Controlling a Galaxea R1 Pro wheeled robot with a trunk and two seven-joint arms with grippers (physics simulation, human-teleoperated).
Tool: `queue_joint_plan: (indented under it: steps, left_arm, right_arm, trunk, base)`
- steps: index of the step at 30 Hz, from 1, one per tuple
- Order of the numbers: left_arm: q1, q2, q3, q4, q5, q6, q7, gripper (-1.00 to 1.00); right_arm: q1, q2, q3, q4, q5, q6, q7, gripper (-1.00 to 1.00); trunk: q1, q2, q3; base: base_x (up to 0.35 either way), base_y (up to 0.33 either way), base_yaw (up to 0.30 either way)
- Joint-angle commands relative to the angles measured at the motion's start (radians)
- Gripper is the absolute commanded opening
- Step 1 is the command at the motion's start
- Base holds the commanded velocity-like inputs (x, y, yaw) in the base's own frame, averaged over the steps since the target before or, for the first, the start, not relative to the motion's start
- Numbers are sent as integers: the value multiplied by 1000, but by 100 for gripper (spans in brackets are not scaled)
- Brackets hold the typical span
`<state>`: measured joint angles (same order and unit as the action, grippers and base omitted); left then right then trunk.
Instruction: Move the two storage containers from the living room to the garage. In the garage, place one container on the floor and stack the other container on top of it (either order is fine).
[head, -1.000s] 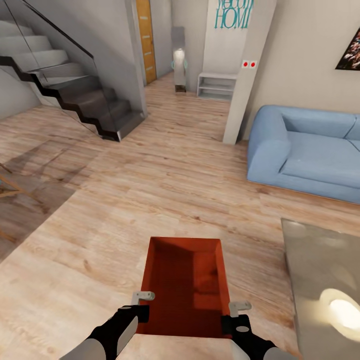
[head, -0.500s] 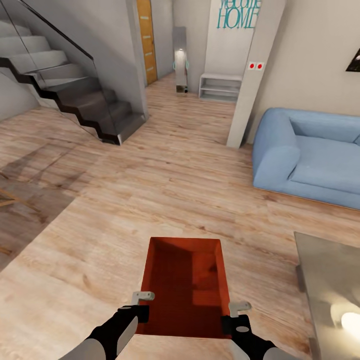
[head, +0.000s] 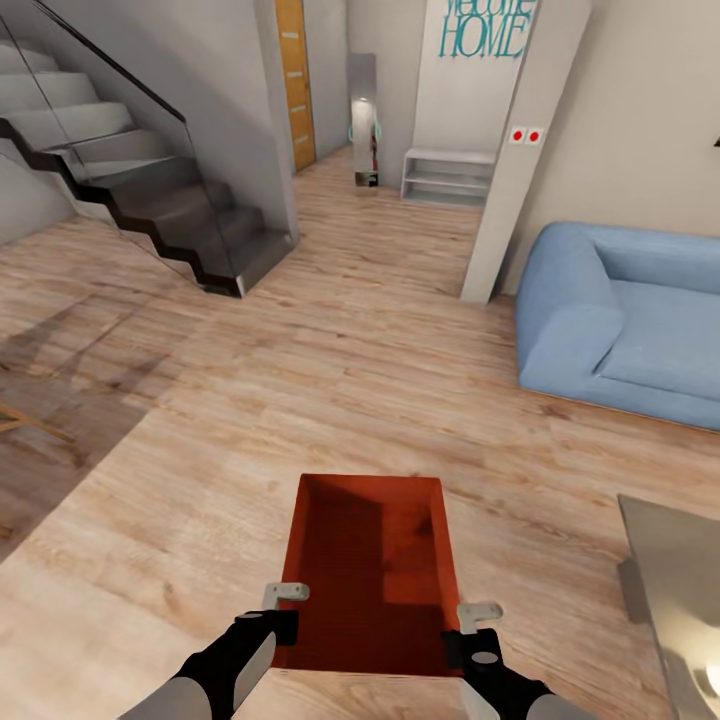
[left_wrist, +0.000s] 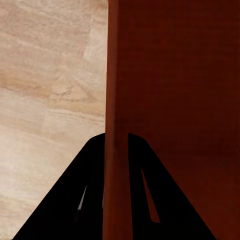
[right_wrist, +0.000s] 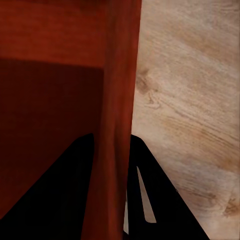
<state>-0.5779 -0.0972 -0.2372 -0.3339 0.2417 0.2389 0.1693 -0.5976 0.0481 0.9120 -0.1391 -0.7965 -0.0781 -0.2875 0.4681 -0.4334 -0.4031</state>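
I see the living room's plank floor (head: 330, 370) spread wide ahead of me, running into a hallway. The dark stairs (head: 150, 200) with their glass rail rise far ahead of my left fingers. The blue sofa (head: 625, 325) sits well ahead of my right fingers, against the wall, beside a white pillar (head: 520, 170). A corner of the glass table (head: 680, 600) lies just outboard of my right fingers. Deep in the hallway I make out a white shelf (head: 448, 177) and an orange door (head: 292, 80).

The bin (head: 372, 570) hangs between my two grippers, open top facing up, long axis pointing away from me, above the planks. I can see only this one bin.

My left gripper (head: 283, 610) straddles the bin's left wall near its close end. In the left wrist view the thin wall (left_wrist: 117, 150) runs straight between the two dark fingers (left_wrist: 87, 190), which sit tight against it on either side. My right gripper (head: 468, 625) does the same on the right wall (right_wrist: 117, 140); its fingers (right_wrist: 150, 200) are closed down to the wall's thickness, one inside the bin, one outside.
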Motion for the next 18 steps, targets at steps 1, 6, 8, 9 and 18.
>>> queue_joint_plan:
  steps: [1, 6, 8, 9, 18]
  left_arm:
    - [-1, 2, -30, -6, 14, 3, -4, -100]
    - [0, 2, -31, -6, 16, 3, -4, -100]
    - [0, 2, -31, -5, 16, 3, -4, -100]
    - [0, 2, -31, -5, 15, 3, -4, -100]
    - [-1, 2, -31, -5, 16, 2, -5, -100]
  right_arm:
    - [0, -5, 2, 9, -32, 5, -4, -100]
    - [-1, -5, 2, 9, -32, 5, -4, -100]
    - [0, -5, 2, 9, -32, 4, -4, -100]
    - [0, -5, 2, 9, -32, 4, -4, -100]
    - [-1, -5, 2, 9, -32, 4, -3, -100]
  trunk:
    - [1, -2, -1]
    - [1, -2, -1]
    - [1, -2, -1]
    - [1, -2, -1]
    - [1, -2, -1]
  base:
    - [317, 118, 0]
    - [317, 118, 0]
    - [318, 118, 0]
    - [318, 117, 0]
    - [318, 116, 0]
